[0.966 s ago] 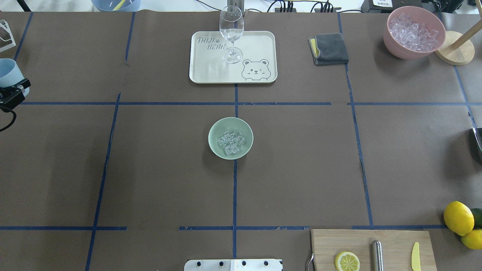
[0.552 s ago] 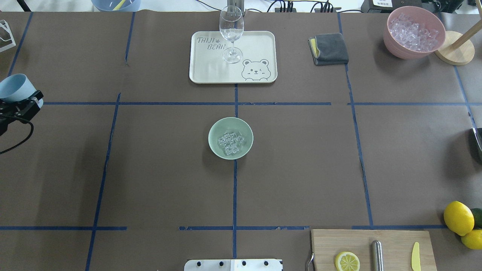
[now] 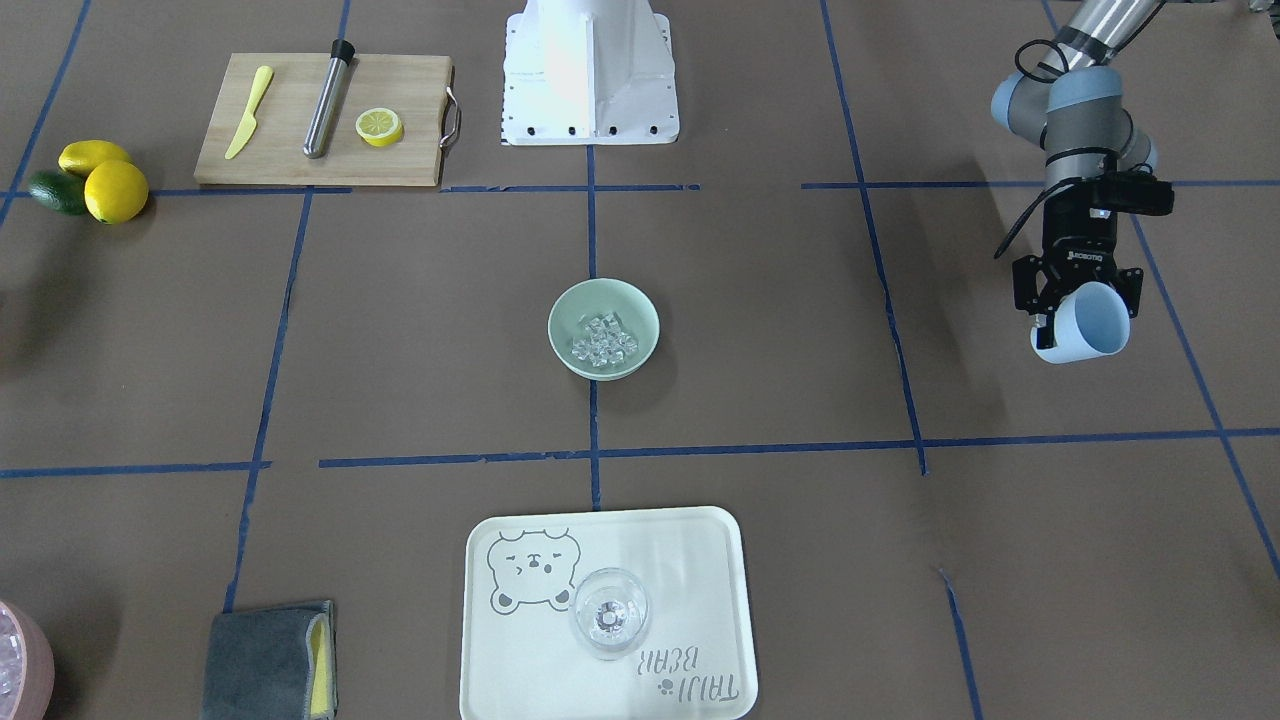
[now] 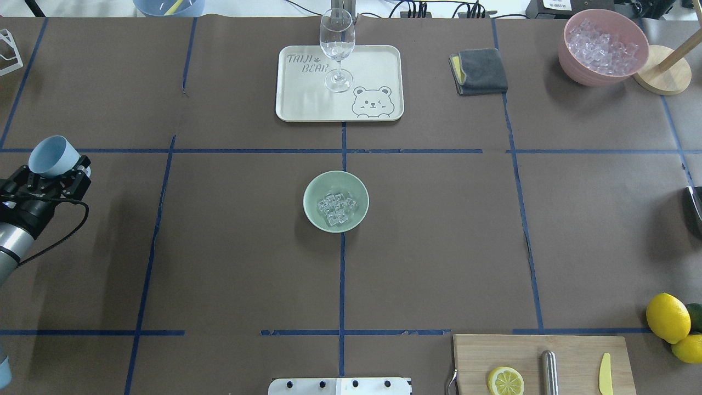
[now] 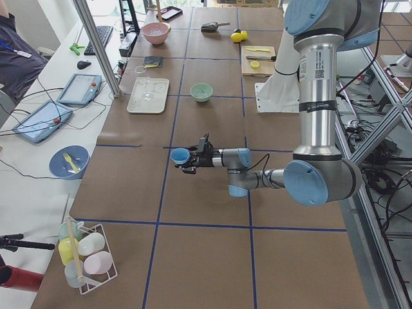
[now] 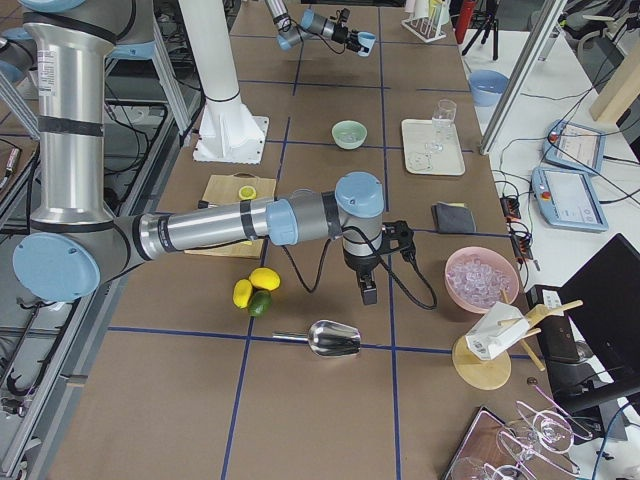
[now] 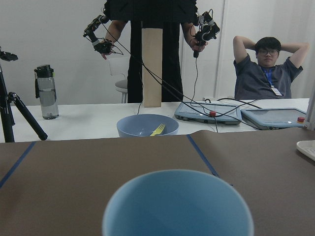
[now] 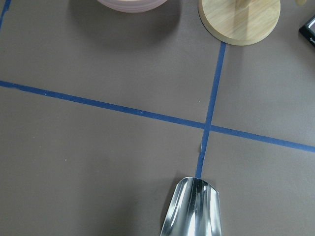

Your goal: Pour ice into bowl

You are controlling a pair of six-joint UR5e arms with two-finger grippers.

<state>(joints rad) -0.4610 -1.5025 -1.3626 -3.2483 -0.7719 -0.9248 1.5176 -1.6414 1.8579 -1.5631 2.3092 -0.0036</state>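
Note:
The pale mint-green bowl (image 4: 310,190) stands at the table's middle with a handful of clear ice cubes (image 4: 336,209) in it; it also shows in the front view (image 3: 566,316) with the ice (image 3: 603,346). My left gripper (image 4: 55,171) is shut on a light blue cup (image 4: 50,155), held tilted above the table far to the bowl's left, but to its right in the front view (image 3: 1085,322). No ice shows in the cup (image 7: 177,206). My right gripper (image 6: 368,292) shows only in the exterior right view, over the table's right end; it is open.
A wine glass (image 4: 337,48) stands on a cream tray (image 4: 378,60) behind the bowl. A grey cloth (image 4: 478,71), a pink bowl of ice (image 4: 603,46) and a wooden stand (image 4: 663,74) are back right. A cutting board (image 4: 570,356), lemons (image 4: 668,318) and a metal scoop (image 8: 192,209) are at right.
My left gripper has moved with the blue cup from the table's left edge a little toward the middle and toward the robot's side. The bowl and ice have not moved.

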